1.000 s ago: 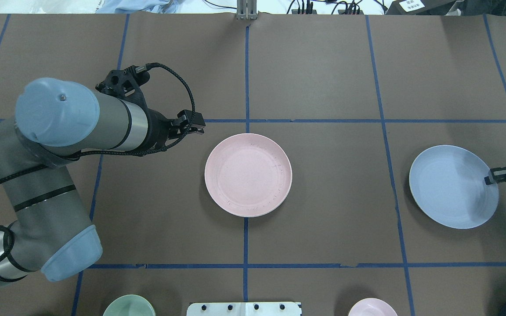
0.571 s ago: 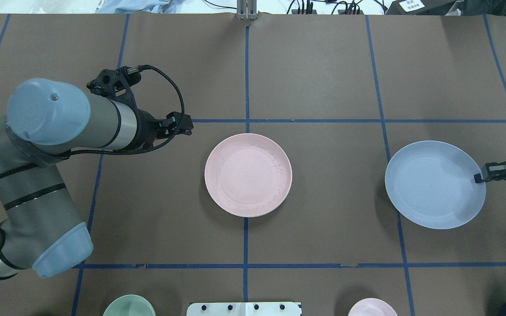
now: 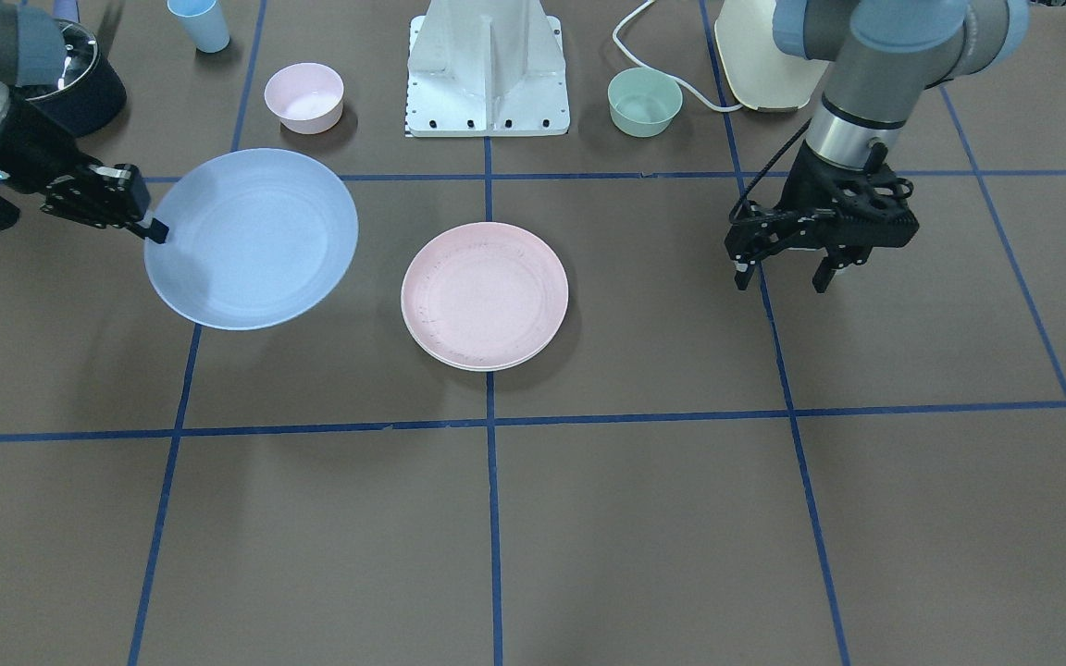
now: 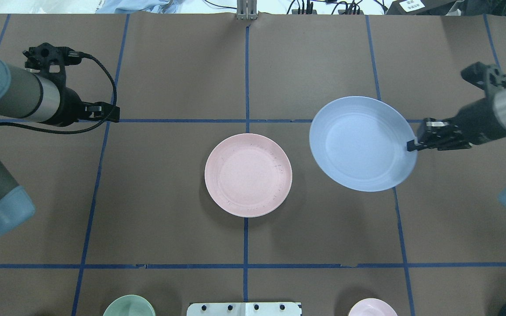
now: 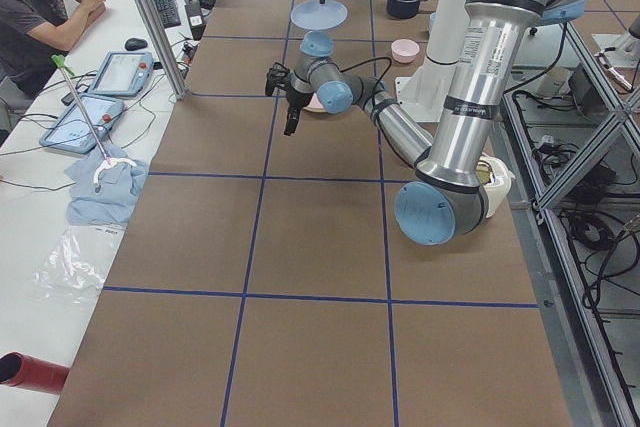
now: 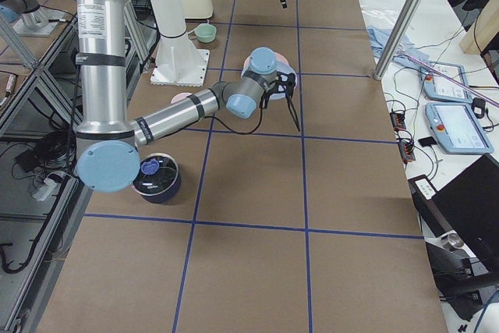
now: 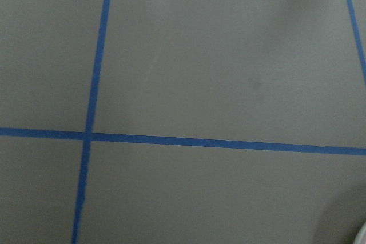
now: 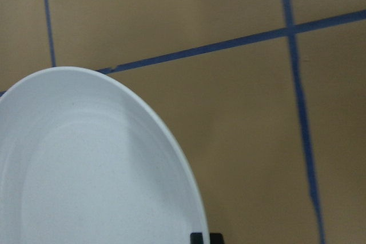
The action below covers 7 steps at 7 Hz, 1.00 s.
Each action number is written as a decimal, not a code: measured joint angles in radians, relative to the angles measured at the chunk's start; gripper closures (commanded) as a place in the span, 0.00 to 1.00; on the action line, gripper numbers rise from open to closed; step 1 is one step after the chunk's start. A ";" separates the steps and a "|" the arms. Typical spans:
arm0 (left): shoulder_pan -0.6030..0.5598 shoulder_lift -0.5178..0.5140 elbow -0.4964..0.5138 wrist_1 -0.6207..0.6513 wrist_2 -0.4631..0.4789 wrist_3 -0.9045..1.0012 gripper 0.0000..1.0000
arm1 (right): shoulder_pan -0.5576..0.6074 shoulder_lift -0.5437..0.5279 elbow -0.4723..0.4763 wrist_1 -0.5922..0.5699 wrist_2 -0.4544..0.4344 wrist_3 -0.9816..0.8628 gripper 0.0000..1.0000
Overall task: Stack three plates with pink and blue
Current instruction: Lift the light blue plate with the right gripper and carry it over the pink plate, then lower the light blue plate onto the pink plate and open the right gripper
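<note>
My right gripper (image 4: pixel 412 145) was clamped on the rim of the light blue plate (image 4: pixel 360 142). It held the plate tilted and clear of the table (image 4: pixel 323 228), beside the pink plate (image 4: pixel 247 174) but apart from it. The pink plate lay at the table's centre. In the front view a paler rim showed under its near edge, and I could not tell what it was. My left gripper (image 3: pixel 781 277) hung over bare table, fingers spread, holding nothing.

Overhead and front views look down from opposite long edges of the brown, blue-taped table (image 4: pixel 169 197), sharing its centre; side views look along it from either end; wrist cameras sit close above it.
</note>
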 measured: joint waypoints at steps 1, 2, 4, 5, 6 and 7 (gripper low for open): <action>-0.036 0.025 0.001 -0.003 -0.026 0.072 0.00 | -0.065 0.147 0.000 -0.171 -0.062 0.028 1.00; -0.060 0.041 0.002 -0.004 -0.041 0.115 0.00 | -0.139 0.253 -0.004 -0.298 -0.141 0.040 1.00; -0.085 0.050 0.002 -0.005 -0.059 0.139 0.00 | -0.272 0.320 -0.033 -0.365 -0.268 0.049 1.00; -0.088 0.050 0.003 -0.005 -0.065 0.141 0.00 | -0.312 0.332 -0.061 -0.364 -0.300 0.046 1.00; -0.089 0.051 0.003 -0.005 -0.069 0.141 0.00 | -0.337 0.346 -0.102 -0.344 -0.315 0.045 1.00; -0.089 0.051 0.004 -0.005 -0.071 0.141 0.00 | -0.352 0.353 -0.140 -0.307 -0.324 0.046 1.00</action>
